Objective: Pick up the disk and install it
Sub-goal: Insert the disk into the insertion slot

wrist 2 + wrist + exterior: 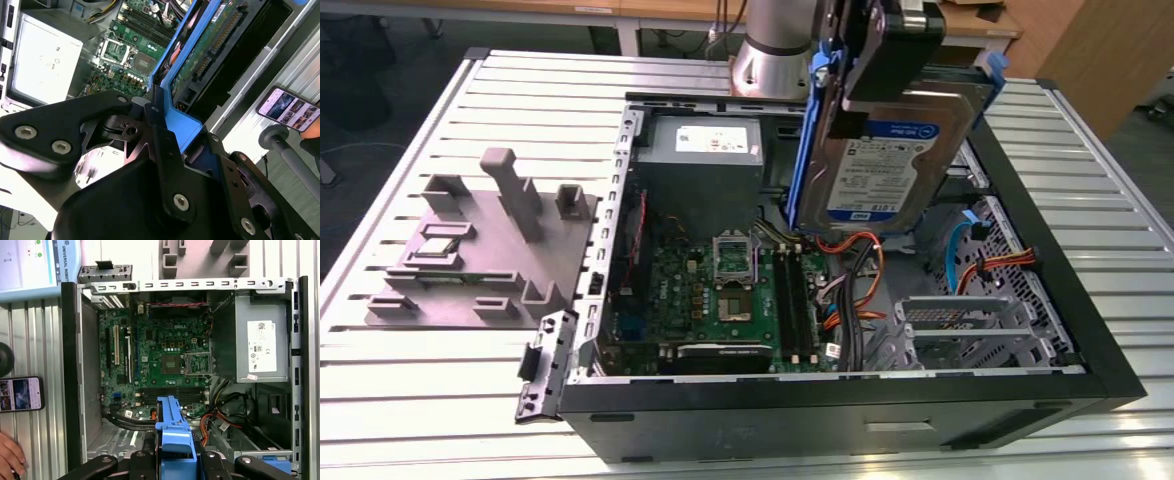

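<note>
We see the gripper (pixel 881 70) clenched on the disk (pixel 887 165), which hangs on edge in the air above the open case (pixel 854 400), its label facing the exterior camera and its long side pointing down into the box. In the second wrist view the fingers (pixel 160 125) pinch the blue carrier at one end, with the green underside of the disk (pixel 210 45) running away from them toward the motherboard. We judge that gripping by the carrier end keeps the drive body and its connector edge free, so nothing of the tool stands between the disk and the place it must enter. In the first wrist view the blue carrier (pixel 175 430) sticks out just ahead of the gripper (pixel 175 462) and lies over the edge of the motherboard (pixel 165 360), near the orange cables (pixel 207 422). The disk touches nothing in the case; it hangs between the power supply (pixel 700 160) and the far wall, with the metal cage (pixel 974 325) lower and nearer the exterior camera. We take it that the pick-up is done and the install is not. On the table (pixel 427 400), at the exterior view's left, a grey fixture (pixel 480 250) sits well apart from the work. Outside the case a phone (pixel 20 394) is held in a person's hand (pixel 10 455), clear of the arm.
</note>
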### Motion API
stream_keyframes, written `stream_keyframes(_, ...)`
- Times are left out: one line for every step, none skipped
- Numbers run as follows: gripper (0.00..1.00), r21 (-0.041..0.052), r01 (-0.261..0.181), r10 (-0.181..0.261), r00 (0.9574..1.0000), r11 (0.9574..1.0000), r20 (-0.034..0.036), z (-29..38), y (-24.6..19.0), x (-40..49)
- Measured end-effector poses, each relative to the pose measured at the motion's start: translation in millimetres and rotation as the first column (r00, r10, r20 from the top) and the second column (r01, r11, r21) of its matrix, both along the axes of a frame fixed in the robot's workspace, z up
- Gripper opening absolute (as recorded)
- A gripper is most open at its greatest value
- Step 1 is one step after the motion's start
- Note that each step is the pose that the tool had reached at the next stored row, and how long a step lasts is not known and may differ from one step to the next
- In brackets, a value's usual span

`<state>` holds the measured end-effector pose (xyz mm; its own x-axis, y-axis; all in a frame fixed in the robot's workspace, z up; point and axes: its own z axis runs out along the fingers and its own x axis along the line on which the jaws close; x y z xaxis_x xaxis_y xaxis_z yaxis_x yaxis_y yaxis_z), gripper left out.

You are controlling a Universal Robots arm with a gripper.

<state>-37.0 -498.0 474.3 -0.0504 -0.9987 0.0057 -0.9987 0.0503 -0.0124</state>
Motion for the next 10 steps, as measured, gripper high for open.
stream_keyframes(0.37,0.0000,0.000,0.000,1.0000,1.0000,0.0000,-0.1,-1.4,0.0)
stream_keyframes(0.37,0.0000,0.000,0.000,1.0000,1.0000,0.0000,-0.3,-3.0,0.0)
stream_keyframes(0.37,-0.0001,0.000,0.000,1.0000,1.0000,0.0000,-0.4,-4.6,0.0)
stream_keyframes(0.37,0.0001,0.000,0.000,1.0000,1.0000,0.0001,-0.5,-6.0,0.0)
stream_keyframes(0.37,0.0000,0.000,0.000,1.0000,1.0000,0.0001,-0.6,-7.1,0.0)
stream_keyframes(0.37,0.0000,0.000,0.000,1.0000,1.0000,0.0000,-0.7,-8.2,0.0)
stream_keyframes(0.37,0.0000,0.000,0.000,1.0000,1.0000,0.0001,-0.8,-8.9,0.0)
stream_keyframes(0.37,0.0001,0.000,0.000,1.0000,1.0000,0.0001,-0.9,-9.5,0.2)
stream_keyframes(0.37,0.0000,0.000,0.000,1.0000,1.0000,0.0001,-0.9,-9.8,0.5)
stream_keyframes(0.37,0.0001,0.000,0.000,1.0000,1.0000,0.0001,-1.0,-10.0,1.2)
